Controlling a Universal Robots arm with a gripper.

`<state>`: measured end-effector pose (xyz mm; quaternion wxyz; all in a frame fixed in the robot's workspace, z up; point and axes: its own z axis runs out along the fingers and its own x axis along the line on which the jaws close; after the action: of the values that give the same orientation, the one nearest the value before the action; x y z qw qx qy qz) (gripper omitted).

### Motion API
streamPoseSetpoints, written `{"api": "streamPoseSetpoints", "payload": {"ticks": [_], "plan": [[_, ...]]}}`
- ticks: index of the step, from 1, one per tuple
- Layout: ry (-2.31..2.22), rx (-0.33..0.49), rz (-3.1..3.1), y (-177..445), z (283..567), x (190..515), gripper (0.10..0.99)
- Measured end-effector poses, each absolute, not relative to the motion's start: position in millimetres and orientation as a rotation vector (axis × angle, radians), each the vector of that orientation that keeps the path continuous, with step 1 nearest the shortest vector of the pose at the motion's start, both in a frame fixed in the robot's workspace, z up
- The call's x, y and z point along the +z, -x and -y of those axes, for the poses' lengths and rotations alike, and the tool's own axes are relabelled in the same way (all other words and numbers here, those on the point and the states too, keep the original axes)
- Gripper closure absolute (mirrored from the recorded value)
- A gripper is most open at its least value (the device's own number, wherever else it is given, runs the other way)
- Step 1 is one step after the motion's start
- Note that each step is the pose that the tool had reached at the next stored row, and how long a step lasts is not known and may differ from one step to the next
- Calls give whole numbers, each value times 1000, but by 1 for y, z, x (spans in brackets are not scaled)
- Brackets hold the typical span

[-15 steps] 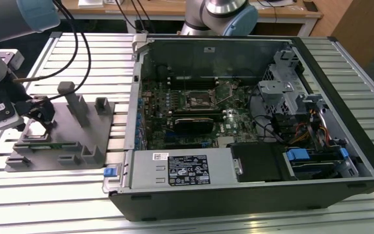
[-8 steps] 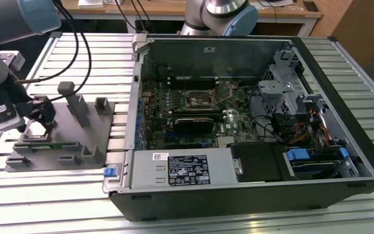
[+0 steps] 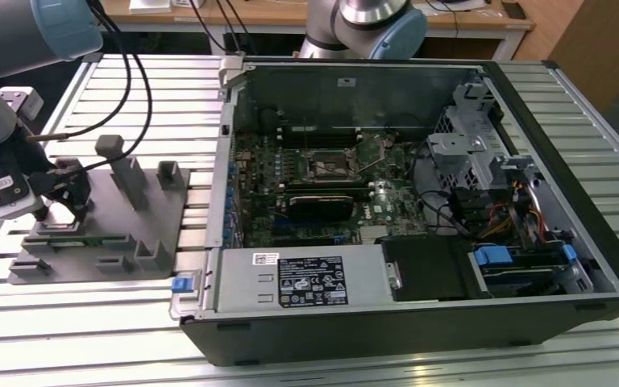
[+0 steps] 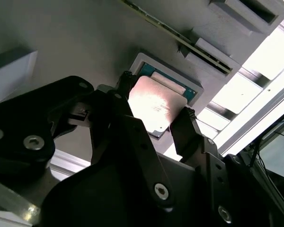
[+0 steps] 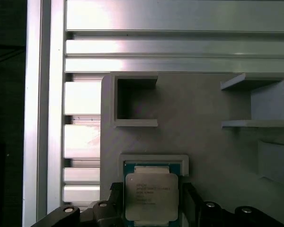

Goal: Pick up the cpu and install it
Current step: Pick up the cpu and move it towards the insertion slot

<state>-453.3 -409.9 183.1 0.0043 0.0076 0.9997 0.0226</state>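
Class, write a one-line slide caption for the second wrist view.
The gripper straddles the cpu lying in a pocket of the grey fixture.

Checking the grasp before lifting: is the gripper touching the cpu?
Cannot tell. Both wrist views show the gripper straddling the cpu in the grey fixture, with neither contact nor gap plain.

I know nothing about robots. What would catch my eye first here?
The big black computer case, lying open on the slatted metal table with its green circuit board bared, dominates the exterior view. At that view's left, the arm's gripper is down on a grey fixture. In the first wrist view the silvery cpu gleams in a pocket of that fixture.
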Motion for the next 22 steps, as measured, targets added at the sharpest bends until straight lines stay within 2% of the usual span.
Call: {"api": "streamPoseSetpoints", "payload": {"ticks": [2,3,22], "plan": [[-24,71,-3132,453,410,183,490],[-24,71,-3132,453,410,183,545],[-25,70,-3132,453,408,192,545]]}}
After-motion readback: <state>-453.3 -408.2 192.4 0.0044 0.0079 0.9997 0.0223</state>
